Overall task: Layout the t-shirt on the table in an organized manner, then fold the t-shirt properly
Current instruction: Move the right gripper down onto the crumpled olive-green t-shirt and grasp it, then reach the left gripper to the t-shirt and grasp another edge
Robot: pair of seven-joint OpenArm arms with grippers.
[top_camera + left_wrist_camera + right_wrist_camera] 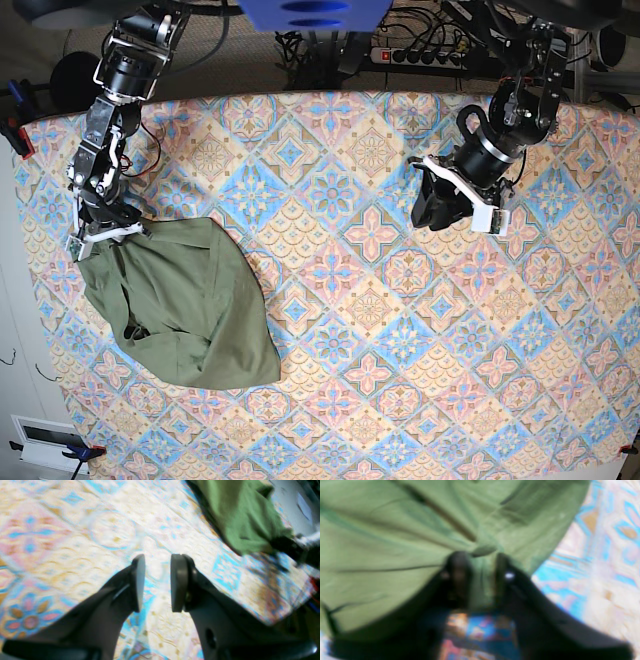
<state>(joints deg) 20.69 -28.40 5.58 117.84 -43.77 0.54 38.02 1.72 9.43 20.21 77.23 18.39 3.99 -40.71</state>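
**Green shirt bunched at one edge, one arm gripping it**

Patterned table (380, 330) filling base view: pink, blue and cream diamond tiles with floral medallions, cables and a power strip (425, 55) beyond far edge.

Far left of base view: right arm reaching down from upper corner, right gripper (100, 232) at top edge of the t-shirt (190, 310). Olive-green cloth lying in a crumpled, roughly oval heap near left side of table, creased, one dark fold opening near lower left. Not laid flat; sleeves and neck not distinguishable.

Right wrist view, badly blurred: right gripper (478, 565) pinching a gathered tuck of the t-shirt (395, 542) between both fingers, folds radiating outward from pinch point. Green fabric covering most of view; strip of table (607, 567) showing along right side.

Centre of base view: bare tiled cloth, nothing resting on it.

Right of base view: left arm hanging over upper right part of table, left gripper (440, 212) pointing down, well apart from shirt.

Left wrist view: left gripper (157, 580) with fingers parted by a modest gap, nothing between them, patterned table (75, 542) visible through gap. Whether tips touch surface, cannot tell. T-shirt (237, 517) in upper right corner of that view, dark shape of other arm at its edge.
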